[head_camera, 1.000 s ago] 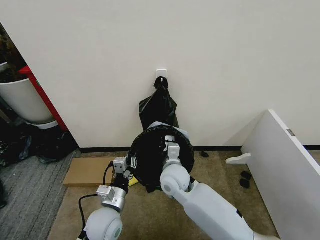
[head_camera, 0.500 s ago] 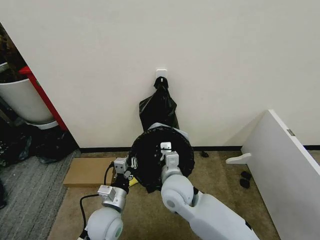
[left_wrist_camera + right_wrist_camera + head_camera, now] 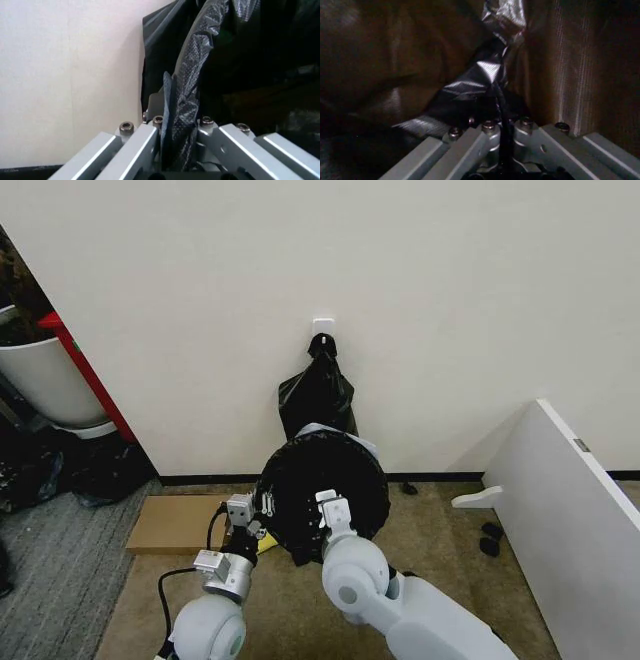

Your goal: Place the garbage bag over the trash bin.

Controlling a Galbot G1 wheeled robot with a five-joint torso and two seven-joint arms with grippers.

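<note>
I've got the bag [image 3: 322,480] over the bin's mouth, both hands, left [image 3: 177,150] and right [image 3: 501,150], pinching its film; the far rim [image 3: 318,429] looks covered.

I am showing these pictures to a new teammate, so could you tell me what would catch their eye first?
First, the garbage bag, a round black mass spread over the trash bin on the floor by the wall. Both grippers are shut on its plastic: the left gripper at the near left rim, the right gripper at the near middle. Behind hangs a knotted bundle of black bags from a white wall hook.
</note>
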